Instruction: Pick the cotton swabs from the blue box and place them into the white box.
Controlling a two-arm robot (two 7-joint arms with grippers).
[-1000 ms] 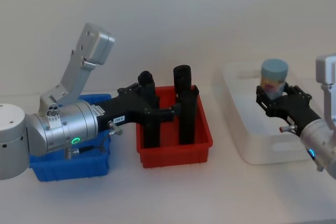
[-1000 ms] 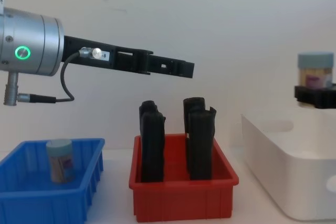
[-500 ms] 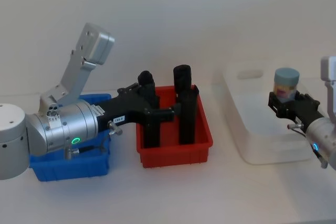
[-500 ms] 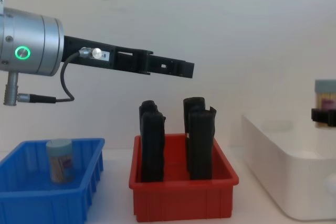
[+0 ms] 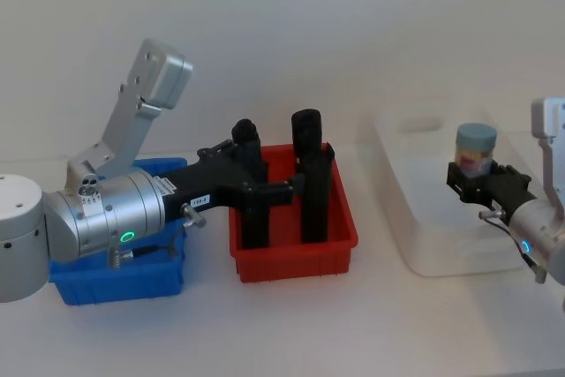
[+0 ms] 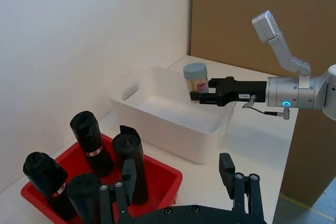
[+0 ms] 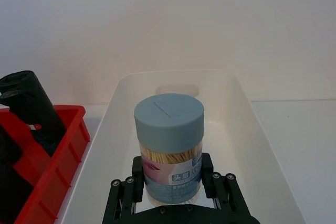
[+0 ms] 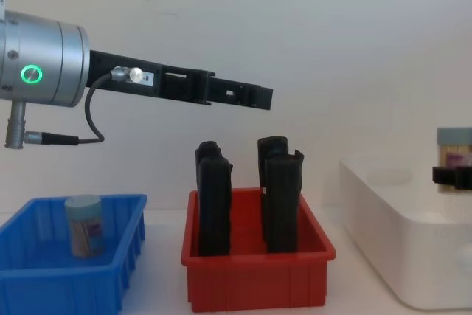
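At lower left, the blue box (image 5: 115, 282) on the counter (image 5: 291, 328) holds one cotton swab jar (image 8: 84, 225). The left pincer (image 8: 254, 97), fingers spread and empty, hangs above the red bin (image 5: 296, 260) at centre. At right, the right pincer (image 5: 481, 187) clamps a second swab jar (image 5: 475, 149) upright over the white box (image 5: 415, 245).

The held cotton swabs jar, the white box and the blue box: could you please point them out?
held cotton swabs jar (image 7: 169, 115), right wrist view, on its lid.
white box (image 8: 391, 248), chest view, on its front wall.
blue box (image 8: 59, 293), chest view, on its front wall.
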